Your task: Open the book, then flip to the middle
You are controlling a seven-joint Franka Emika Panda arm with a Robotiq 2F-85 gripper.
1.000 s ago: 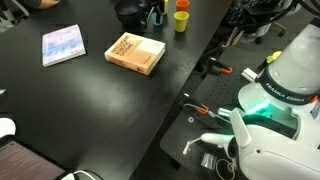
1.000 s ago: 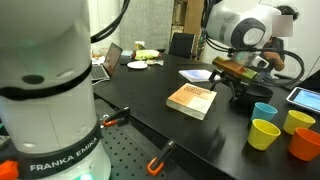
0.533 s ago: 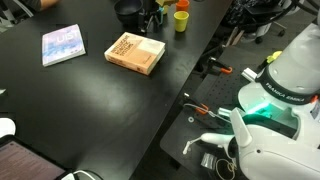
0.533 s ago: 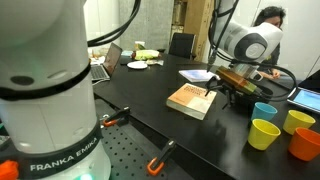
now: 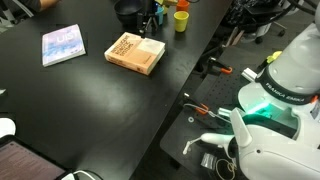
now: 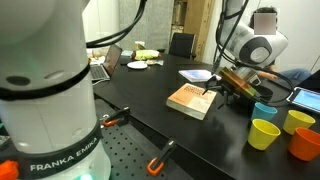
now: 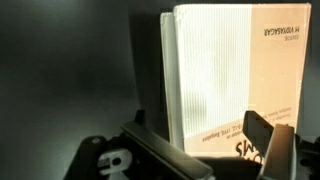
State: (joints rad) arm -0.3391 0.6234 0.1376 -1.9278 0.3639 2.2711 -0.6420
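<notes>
The brand name FRANKA EMIKA is showing in dark capitals on the white robot base [image 6: 50, 140] in an exterior view, running along its lower band. The same two words are appearing on the curved white ring of that base [image 5: 283, 97] in an exterior view. The book [image 7: 240, 80] is carrying dark print on its cover: in the wrist view a line of small capitals is running upside down along the top right corner, reading M VIDYASAGAR, and larger letters at the bottom edge are lying partly hidden. In both exterior views the cover print is coming out too small to read
</notes>
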